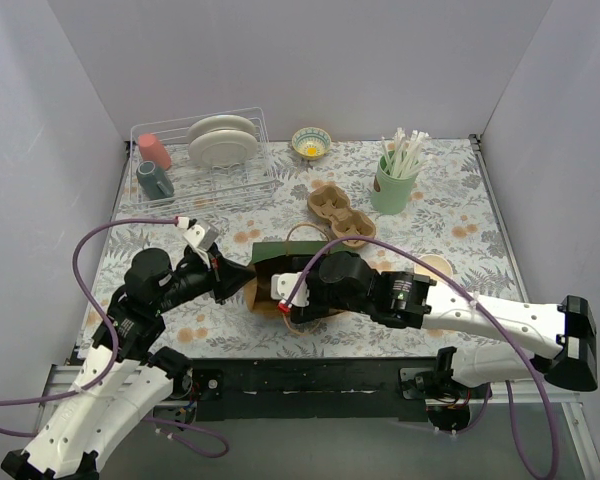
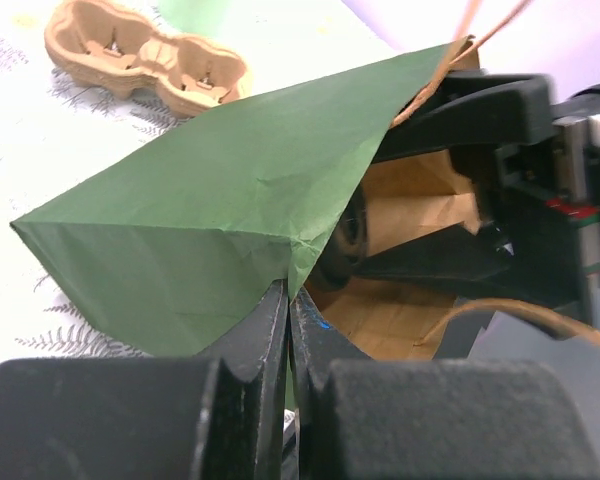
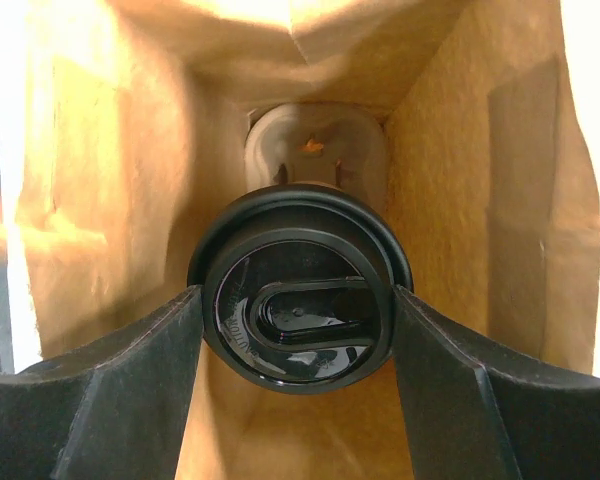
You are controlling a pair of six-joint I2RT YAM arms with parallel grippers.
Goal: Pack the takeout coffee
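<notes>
The takeout coffee [image 3: 300,305] shows its round black lid in the right wrist view, deep inside a paper bag with a brown interior [image 3: 110,200]. My right gripper [image 3: 298,310] is shut on it, one finger against each side of the lid. From above, the right gripper [image 1: 288,290] reaches into the mouth of the green bag [image 1: 270,252], which stands upright. My left gripper [image 2: 290,300] is shut on the edge of the green bag [image 2: 210,220] and holds the mouth open; from above the left gripper [image 1: 238,276] is at the bag's left. The cup's body is hidden.
A moulded cardboard carrier [image 1: 340,212] lies behind the bag and shows in the left wrist view [image 2: 145,55]. A pale moulded shape [image 3: 315,150] sits at the bag's far end. A dish rack [image 1: 205,160], small bowl [image 1: 310,143], green holder of straws [image 1: 395,180] and tan cup [image 1: 436,265] stand around.
</notes>
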